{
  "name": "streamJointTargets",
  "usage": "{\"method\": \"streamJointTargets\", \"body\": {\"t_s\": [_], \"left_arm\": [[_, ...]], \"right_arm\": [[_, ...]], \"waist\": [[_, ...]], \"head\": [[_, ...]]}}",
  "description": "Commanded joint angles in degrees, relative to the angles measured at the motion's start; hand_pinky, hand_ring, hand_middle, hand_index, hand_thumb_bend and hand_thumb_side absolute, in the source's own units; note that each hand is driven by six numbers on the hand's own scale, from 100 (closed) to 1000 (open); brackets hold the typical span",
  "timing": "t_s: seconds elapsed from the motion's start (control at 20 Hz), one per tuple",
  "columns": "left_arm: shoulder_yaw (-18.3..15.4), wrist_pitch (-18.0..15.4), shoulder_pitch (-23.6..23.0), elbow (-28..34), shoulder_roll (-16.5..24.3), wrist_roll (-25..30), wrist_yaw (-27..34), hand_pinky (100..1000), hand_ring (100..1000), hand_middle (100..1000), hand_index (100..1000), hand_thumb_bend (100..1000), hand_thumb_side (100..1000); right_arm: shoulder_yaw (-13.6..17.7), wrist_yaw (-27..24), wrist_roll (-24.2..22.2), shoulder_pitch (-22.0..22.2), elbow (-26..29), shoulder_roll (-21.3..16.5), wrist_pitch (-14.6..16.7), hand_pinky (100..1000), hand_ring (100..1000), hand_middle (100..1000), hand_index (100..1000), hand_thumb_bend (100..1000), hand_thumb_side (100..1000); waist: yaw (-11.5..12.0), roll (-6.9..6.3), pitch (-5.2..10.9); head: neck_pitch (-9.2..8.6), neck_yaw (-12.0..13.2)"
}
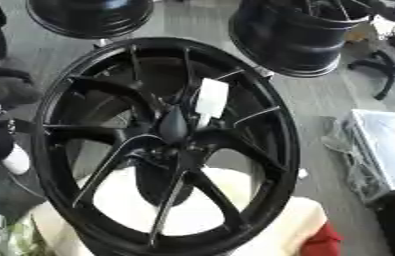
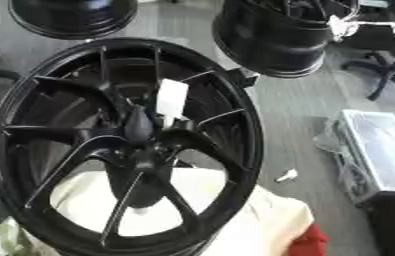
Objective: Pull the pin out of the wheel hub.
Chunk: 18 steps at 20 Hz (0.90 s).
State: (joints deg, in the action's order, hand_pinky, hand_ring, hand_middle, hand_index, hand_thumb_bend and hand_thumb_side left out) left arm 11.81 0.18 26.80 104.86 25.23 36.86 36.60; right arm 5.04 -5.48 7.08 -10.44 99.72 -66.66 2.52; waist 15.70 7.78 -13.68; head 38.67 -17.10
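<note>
Centrally, black wheel (image 1: 167, 145) stands tilted on a cream cloth (image 2: 262, 220), spokes meeting at hub (image 1: 172, 127). White tag (image 1: 210, 98) sits just above hub, touching the spokes. Pin cannot be made out. Dark arm parts show at left edge; fingers cannot be told. Two more black rims (image 1: 297, 32) behind.

The wheel hub (image 1: 170, 145) is a large black alloy wheel with thin paired spokes, standing tilted on its rim and filling most of the view; its lower edge rests against a cream-coloured cushion; a white rectangular tag (image 1: 210, 98) sits just above its dark centre cap; no pin can be made out.
</note>
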Motion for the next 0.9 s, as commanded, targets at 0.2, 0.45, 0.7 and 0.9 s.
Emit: {"method": "streamJointTargets", "body": {"t_s": [0.2,0.45,0.7,0.9], "left_arm": [[0.19,0.07,1.00,0.70,0.77,0.54,0.06,780,958,837,836,110,692],[0.45,-0.02,0.97,0.67,0.87,0.88,-0.29,780,960,838,836,110,694],[0.66,0.11,1.07,0.56,0.87,1.05,-0.26,780,961,838,835,109,694],[0.86,0.17,1.13,0.55,0.85,1.25,-0.28,779,962,838,835,109,693]], "right_arm": [[-2.78,1.56,-2.96,-1.41,2.79,-3.58,0.63,846,765,782,851,100,178],[-4.85,0.93,-6.13,-1.37,3.62,-4.52,1.26,845,768,782,852,100,296],[-6.41,-1.03,-9.96,-1.07,5.28,-5.70,0.87,847,772,785,852,100,347],[-7.92,-1.45,-12.85,-2.11,6.03,-6.49,0.55,850,781,789,856,100,408]], "waist": [[0.28,-0.21,1.24],[0.43,-0.02,1.24],[0.57,0.15,1.44],[0.82,0.26,1.55]], "head": [[-0.14,-0.41],[0.16,-0.46],[0.23,-0.38],[0.33,-0.64]]}}
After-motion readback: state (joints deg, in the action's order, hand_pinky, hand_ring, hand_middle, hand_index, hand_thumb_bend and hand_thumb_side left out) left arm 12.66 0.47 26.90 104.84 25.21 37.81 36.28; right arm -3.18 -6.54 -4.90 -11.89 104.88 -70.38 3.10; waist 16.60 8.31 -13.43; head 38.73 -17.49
